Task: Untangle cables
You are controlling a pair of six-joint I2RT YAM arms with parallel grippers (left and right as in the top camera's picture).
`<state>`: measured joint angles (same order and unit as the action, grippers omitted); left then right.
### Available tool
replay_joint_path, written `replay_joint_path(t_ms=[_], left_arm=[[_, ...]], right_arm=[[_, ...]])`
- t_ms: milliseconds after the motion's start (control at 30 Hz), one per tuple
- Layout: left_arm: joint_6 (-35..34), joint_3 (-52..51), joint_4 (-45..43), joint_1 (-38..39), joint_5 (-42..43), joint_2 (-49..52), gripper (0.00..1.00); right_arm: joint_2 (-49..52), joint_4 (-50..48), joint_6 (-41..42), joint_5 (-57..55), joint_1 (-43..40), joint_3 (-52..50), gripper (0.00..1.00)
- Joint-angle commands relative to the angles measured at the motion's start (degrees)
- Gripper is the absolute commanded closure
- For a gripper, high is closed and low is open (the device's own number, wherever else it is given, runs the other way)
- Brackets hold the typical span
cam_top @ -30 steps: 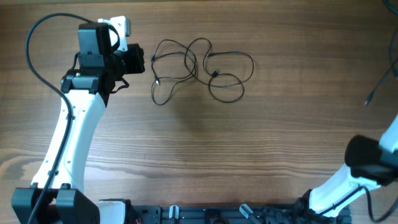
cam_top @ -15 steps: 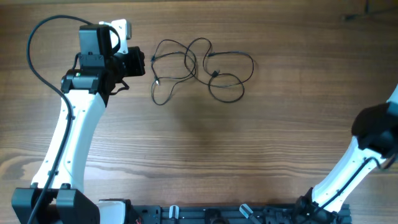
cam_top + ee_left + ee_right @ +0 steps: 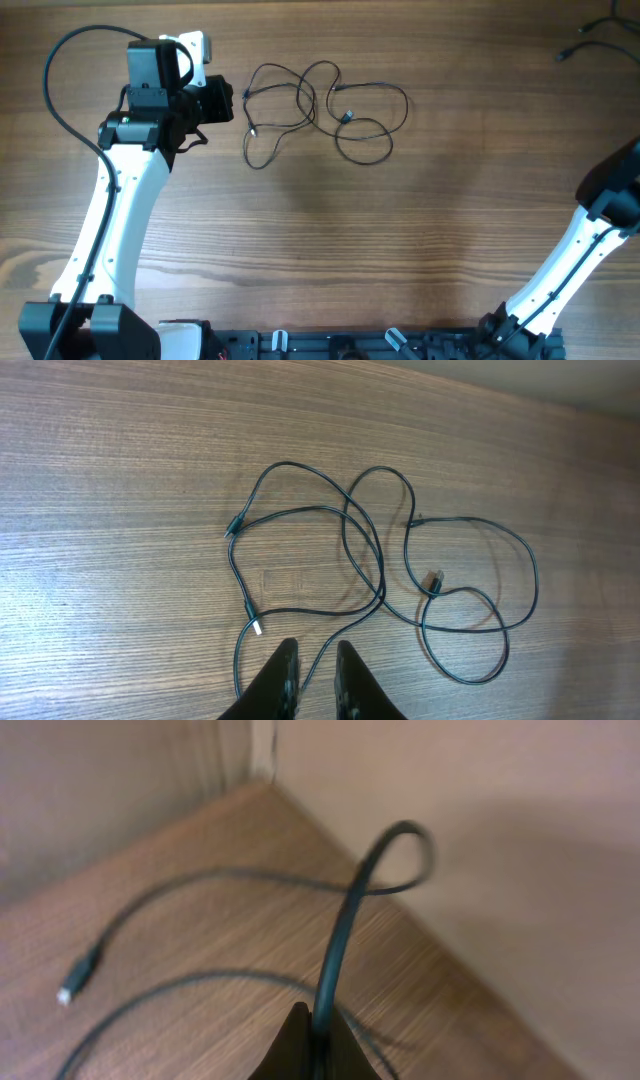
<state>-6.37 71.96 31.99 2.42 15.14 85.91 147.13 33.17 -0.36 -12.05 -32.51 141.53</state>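
The left fingers [image 3: 297,665] hang well above the desk [image 3: 320,230] at the near edge of the tangle [image 3: 380,593]. They stand a narrow gap apart and grasp nothing that can be made out. One thin strand runs toward that gap, but whether it lies between them I cannot tell. The right fingers [image 3: 310,1038] are clenched on a single cable [image 3: 345,920]. It rises from between them, curls over in a small loop and trails away across the desk toward a corner, with its plug [image 3: 68,992] lying free on the wood. In the overhead view these fingers are out of sight past the right edge, and only the arm shows. A thin cord lies at the far right corner, well apart from the tangle, and is probably this same cable. By that reading one cable is already drawn clear. The rest is not done: the tangle sits in the far middle of the desk, just beside the left arm's head. Its loops cross one another in several places and four plug ends poke out, so at least two cords look to be wound together. What seems left is to set down the freed cable, then take one plug end from the tangle and draw it out through the loops.
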Motion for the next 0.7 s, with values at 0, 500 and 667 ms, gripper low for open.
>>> replay_joint_path(t_ms=[0, 500, 667], left_arm=[[-0.5, 0.3, 0.0, 0.6, 0.9, -0.7, 0.85], [-0.5, 0.3, 0.0, 2.4, -0.6, -0.7, 0.68], [-0.5, 0.3, 0.0, 2.4, -0.6, -0.7, 0.66]], right_arm=[[3.4, 0.4, -0.6, 3.2, 1.0, 0.6, 0.96], [4.3, 3.9, 3.1, 3.0, 1.1, 0.5, 0.05], [4.0, 8.2, 5.9, 3.2, 1.2, 0.5, 0.01]])
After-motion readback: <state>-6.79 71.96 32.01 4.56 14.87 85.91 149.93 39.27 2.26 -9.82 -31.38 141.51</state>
